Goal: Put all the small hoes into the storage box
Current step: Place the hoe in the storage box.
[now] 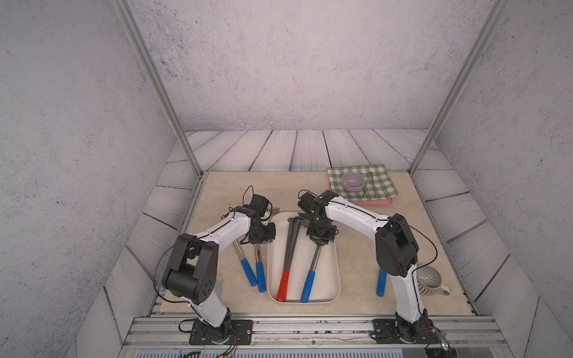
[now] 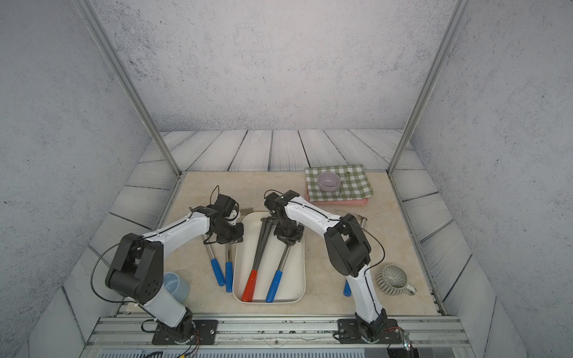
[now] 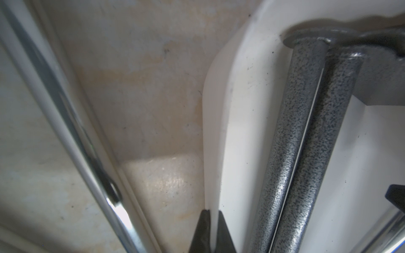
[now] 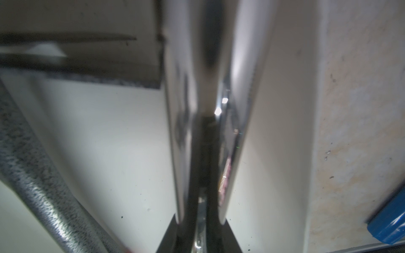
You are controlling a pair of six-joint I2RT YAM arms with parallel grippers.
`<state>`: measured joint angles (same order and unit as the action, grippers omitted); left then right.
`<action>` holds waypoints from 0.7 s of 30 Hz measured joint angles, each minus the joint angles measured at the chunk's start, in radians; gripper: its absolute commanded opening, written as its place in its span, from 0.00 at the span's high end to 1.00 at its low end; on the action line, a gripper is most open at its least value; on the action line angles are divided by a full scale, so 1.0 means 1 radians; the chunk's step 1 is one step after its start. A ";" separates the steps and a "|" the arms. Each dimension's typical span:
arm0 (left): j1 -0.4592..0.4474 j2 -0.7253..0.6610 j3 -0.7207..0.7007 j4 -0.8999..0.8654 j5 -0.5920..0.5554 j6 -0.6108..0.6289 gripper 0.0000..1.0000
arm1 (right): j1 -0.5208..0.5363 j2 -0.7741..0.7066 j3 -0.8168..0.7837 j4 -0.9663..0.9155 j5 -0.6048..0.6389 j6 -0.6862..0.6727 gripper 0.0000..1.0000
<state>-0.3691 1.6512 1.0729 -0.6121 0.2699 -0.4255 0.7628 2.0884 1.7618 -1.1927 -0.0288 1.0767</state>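
Chrome shaft, blue grip: the small hoe lies inside the storage box, the cream-white tray at the middle of the worktop. Its long axis runs from the blue grip by the near rim away toward the far rim, slanting a little to my right. In both top views my right wrist hides the blade end.

My right hand is directly over the hoe, pinching the chrome shaft at its far part, close to the blade. A red-handled tool with grey speckled shafts lies in the same box, just beside the hoe on my left.

My left hand is pressed together on the left rim of the box, with a thin strip of white rim between its fingertips. Two more blue-handled tools lie on the worktop outside that rim.

I judge the placing nearly done: my right hand, the one on the hoe, need only let go and rise straight up. I cannot tell whether the blue grip lies flat or rests on the near rim.
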 measured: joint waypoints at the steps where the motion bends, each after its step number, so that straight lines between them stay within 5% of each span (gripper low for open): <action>1: 0.000 0.000 0.000 0.000 0.000 0.000 1.00 | 0.000 0.000 0.000 0.000 0.000 -0.002 0.74; 21: 0.000 0.000 0.000 0.000 -0.001 0.003 1.00 | 0.008 0.000 0.026 -0.052 -0.069 -0.090 0.48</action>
<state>-0.3691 1.6512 1.0729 -0.6125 0.2691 -0.4221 0.7708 2.0884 1.7874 -1.2449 -0.0975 0.9863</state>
